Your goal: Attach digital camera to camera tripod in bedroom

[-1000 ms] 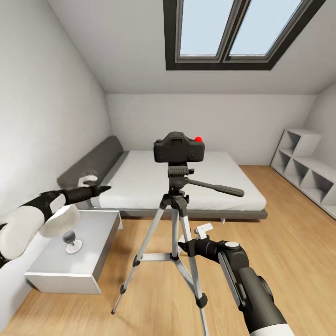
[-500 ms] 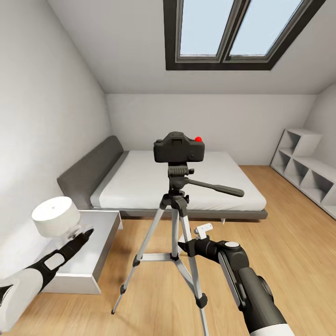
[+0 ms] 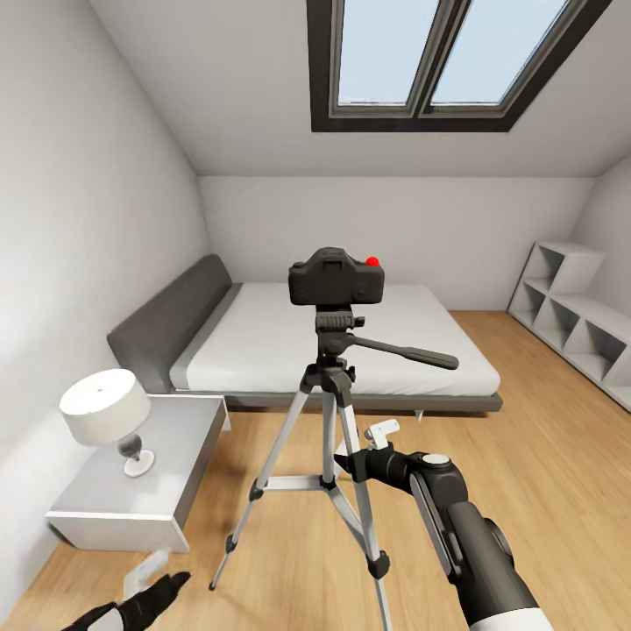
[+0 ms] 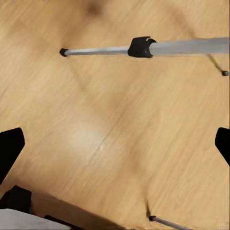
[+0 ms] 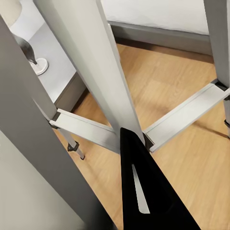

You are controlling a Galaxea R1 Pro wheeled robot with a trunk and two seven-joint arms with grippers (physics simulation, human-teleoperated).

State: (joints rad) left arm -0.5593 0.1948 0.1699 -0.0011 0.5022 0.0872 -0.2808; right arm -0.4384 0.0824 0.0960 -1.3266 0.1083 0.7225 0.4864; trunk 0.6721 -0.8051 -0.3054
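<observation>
Camera tripod (image 3: 329,438) stands on the wood floor (image 3: 526,491) just off the near long side of the bed (image 3: 342,337), and the digital camera (image 3: 336,278) sits squarely on its head, nothing gripping it. By the look of it the attaching is done and what remains is a clean retreat. Right gripper (image 3: 350,462) hangs close against the legs; whether its jaws are parted cannot be told. Left gripper (image 3: 153,592) is low near the floor, jaws wide, holding nothing. Next call: back off without nudging a leg.
</observation>
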